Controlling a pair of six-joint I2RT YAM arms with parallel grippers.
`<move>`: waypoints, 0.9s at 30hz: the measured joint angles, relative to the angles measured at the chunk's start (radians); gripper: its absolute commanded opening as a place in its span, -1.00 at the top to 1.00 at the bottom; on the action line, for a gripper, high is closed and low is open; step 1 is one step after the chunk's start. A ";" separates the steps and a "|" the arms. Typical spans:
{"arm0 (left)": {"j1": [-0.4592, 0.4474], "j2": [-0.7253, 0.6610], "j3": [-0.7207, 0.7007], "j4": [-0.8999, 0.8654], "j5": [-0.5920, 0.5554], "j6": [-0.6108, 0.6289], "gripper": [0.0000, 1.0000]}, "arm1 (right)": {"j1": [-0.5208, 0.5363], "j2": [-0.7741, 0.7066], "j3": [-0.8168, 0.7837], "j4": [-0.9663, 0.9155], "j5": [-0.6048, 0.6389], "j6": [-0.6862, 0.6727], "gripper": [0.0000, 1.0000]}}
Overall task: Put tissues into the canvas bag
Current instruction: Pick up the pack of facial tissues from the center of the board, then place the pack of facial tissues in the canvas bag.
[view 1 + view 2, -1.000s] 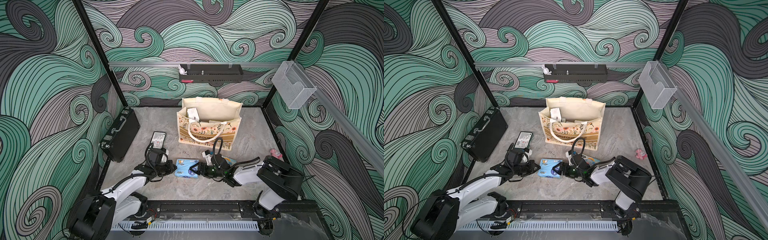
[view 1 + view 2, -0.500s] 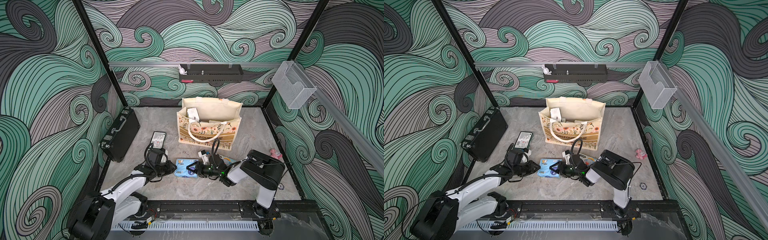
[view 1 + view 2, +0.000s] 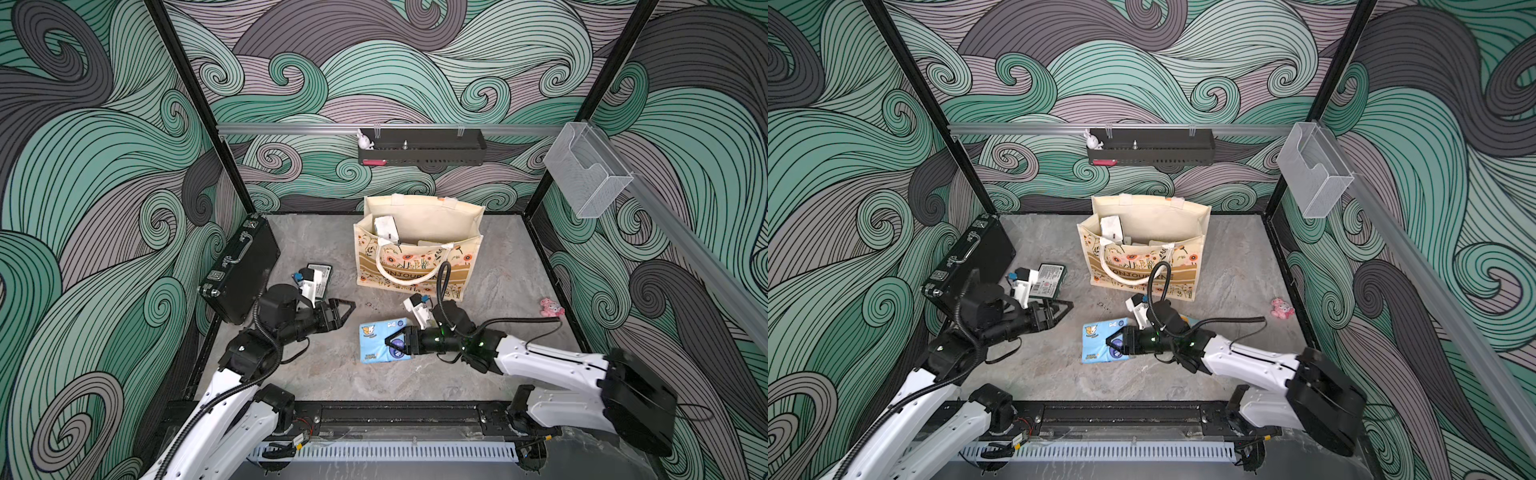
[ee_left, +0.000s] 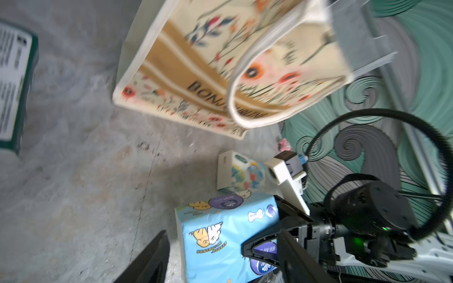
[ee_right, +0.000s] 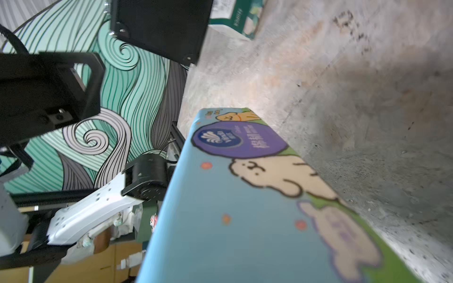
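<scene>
A light blue tissue pack is held up off the floor in front of the canvas bag. My right gripper is shut on that pack's right end. Its fingers are hidden in the right wrist view. My left gripper is open, just left of the pack and apart from it. A dark green pack lies behind the left wrist. A white cartoon pack sits by the right wrist. Other packs stand inside the bag.
A black briefcase leans on the left wall. A pink toy lies at the right wall. On the back wall hangs a black shelf with a white figure; a clear holder hangs on the right rail.
My left gripper has opened and drawn back from the blue pack. My right gripper has closed on the pack's other end, and its arm has swung out to the right.
</scene>
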 measured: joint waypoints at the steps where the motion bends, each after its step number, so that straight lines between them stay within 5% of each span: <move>1: 0.000 -0.021 0.043 -0.027 -0.009 0.027 -0.40 | -0.013 -0.057 0.051 -0.100 0.004 -0.039 -0.08; 8: 0.000 -0.105 0.147 -0.180 -0.062 0.209 -0.41 | -0.230 -0.211 0.468 -0.580 -0.027 -0.251 -0.06; 17: 0.000 -0.190 0.062 -0.254 -0.080 0.265 -0.39 | -0.406 0.106 1.042 -0.871 0.046 -0.494 -0.04; 27: 0.000 -0.195 0.061 -0.259 -0.077 0.290 -0.38 | -0.417 0.381 1.275 -0.979 0.254 -0.614 -0.02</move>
